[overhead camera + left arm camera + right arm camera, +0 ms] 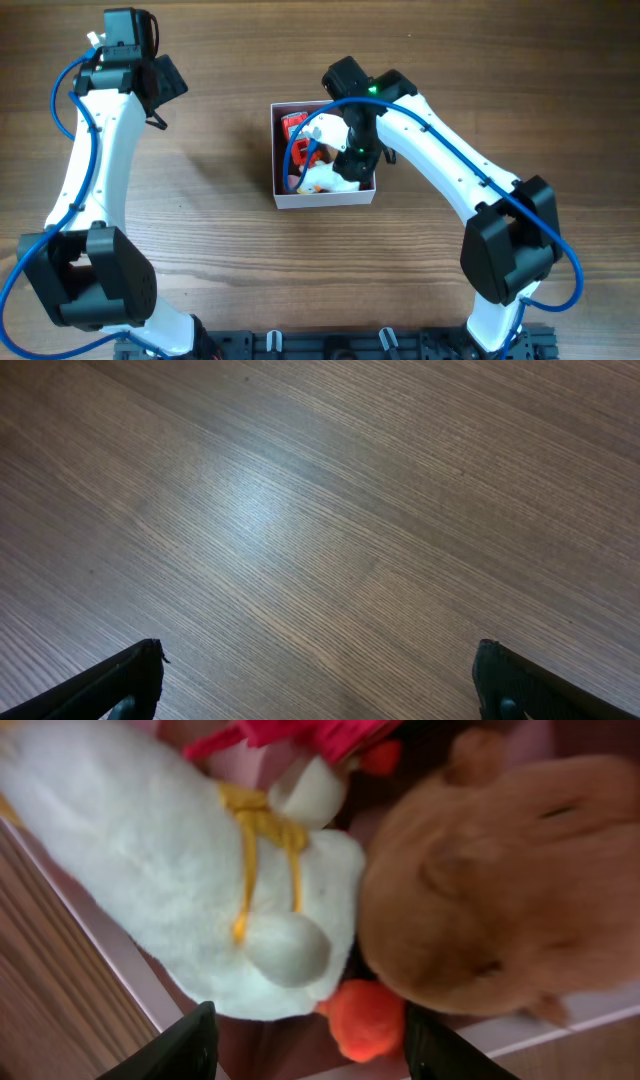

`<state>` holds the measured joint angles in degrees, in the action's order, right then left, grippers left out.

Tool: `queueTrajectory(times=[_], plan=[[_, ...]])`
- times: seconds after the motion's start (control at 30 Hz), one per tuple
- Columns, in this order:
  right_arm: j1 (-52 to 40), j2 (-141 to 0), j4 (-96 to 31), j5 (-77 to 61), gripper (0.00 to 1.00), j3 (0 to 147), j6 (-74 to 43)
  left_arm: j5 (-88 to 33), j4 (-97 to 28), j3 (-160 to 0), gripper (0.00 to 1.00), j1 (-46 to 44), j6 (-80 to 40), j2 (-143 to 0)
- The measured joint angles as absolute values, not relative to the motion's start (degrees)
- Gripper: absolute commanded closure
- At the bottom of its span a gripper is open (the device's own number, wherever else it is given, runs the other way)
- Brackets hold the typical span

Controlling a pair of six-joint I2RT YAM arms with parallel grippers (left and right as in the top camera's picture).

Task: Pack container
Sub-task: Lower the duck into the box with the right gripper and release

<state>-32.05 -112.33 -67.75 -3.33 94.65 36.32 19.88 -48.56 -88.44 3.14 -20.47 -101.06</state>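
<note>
The container [325, 197] is a small white box with a pink inside, at the table's middle. It holds a red toy [294, 124], a white plush toy [325, 180] and a brown plush toy. My right gripper [352, 165] hangs over the box's right half. In the right wrist view it [310, 1045] is open just above the white plush [160, 880], the brown plush [500, 890] and an orange piece [365, 1018], inside the pink wall [120, 960]. My left gripper [160, 85] is open and empty over bare wood [320, 540] at the far left.
The wooden table [200, 220] surrounds the box on all sides. A black rail [350, 345] runs along the front edge between the arm bases. Blue cables run along both arms.
</note>
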Motion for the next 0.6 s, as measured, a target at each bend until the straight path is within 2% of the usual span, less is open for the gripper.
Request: queueTrajectory(times=[0.17,0.2,0.23,0.3,0.43,0.6], plan=[[-32.05,-109.32,-67.83,-3.27,0.41,101.14,32.1,19.88,-48.56,-88.44,0.0,3.14,-20.47,-101.06],[-32.05,-107.87,-67.79,-3.2,0.62,102.1,30.59,19.88,-48.56,-88.44,0.0,3.14,-20.47,-101.06],[-32.05,-106.17,-67.79,-3.14,0.76,102.83,29.21,19.88,-48.56,-88.44,0.0,3.14,-20.47,-101.06],[-32.05,-102.76,-68.12,-3.16,0.96,103.68,27.03,19.88,-48.56,-88.44,0.0,3.14,-20.47,-101.06],[-32.05,-99.31,-69.84,-5.85,0.96,104.29,25.26,19.88,-48.56,-88.44,0.0,3.14,-20.47,-101.06],[-32.05,-101.43,-66.04,-14.02,0.96,102.96,24.93,19.88,-48.56,-88.44,0.0,3.14,-20.47,-101.06]])
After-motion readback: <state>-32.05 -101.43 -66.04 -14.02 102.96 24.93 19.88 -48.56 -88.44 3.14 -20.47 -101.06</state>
